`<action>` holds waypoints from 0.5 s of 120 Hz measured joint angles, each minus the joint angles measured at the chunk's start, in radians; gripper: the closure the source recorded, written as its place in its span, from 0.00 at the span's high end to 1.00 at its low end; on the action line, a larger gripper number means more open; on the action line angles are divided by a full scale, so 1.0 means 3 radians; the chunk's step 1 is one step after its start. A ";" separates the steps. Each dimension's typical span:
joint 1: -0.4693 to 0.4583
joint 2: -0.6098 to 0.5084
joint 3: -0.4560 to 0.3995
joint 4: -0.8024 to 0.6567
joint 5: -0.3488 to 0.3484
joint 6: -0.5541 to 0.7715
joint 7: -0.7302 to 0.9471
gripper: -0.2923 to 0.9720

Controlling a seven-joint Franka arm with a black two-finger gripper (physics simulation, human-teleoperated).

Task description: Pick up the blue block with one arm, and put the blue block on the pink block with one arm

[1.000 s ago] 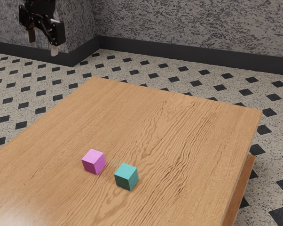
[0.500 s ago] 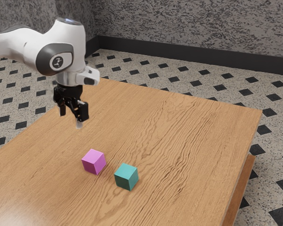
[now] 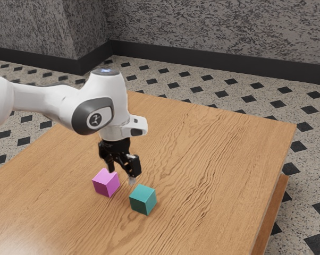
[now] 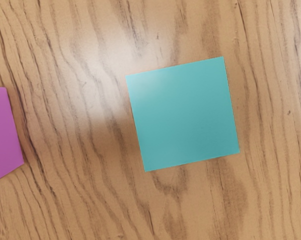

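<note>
The blue block (image 3: 143, 199), teal in colour, rests on the wooden table (image 3: 202, 154) near its front. Just off it toward the exterior view's left lies the pink block (image 3: 106, 182), a small gap apart. My gripper (image 3: 124, 176) hangs open a little above the table, over the gap between the two blocks and slightly behind them, holding nothing. In the wrist view the blue block (image 4: 183, 114) lies flat almost straight under my hand, with a corner of the pink block (image 4: 1, 132) off to one side.
The table's right edge (image 3: 277, 196) drops off to a checkered floor. Broad bare wood stretches behind and to the right of the blocks. My white arm (image 3: 48, 103) reaches in from the exterior view's left.
My arm has swung down from high at the upper left, across the table's left part, to just above the two blocks. Neither block has moved.
</note>
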 joint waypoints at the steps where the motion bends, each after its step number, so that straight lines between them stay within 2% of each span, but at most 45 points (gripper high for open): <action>1: -0.0010 0.0003 0.0000 -0.0010 -0.0009 0.0013 -0.0008 0.77; 31: -0.0280 0.0162 0.0001 -0.0164 -0.0200 0.0294 -0.0234 0.77; 51: -0.0045 0.0393 0.0006 -0.0007 -0.0195 0.0376 -0.0308 0.77; 60: -0.0065 0.0534 0.0002 0.0117 -0.0202 0.0395 -0.0329 0.77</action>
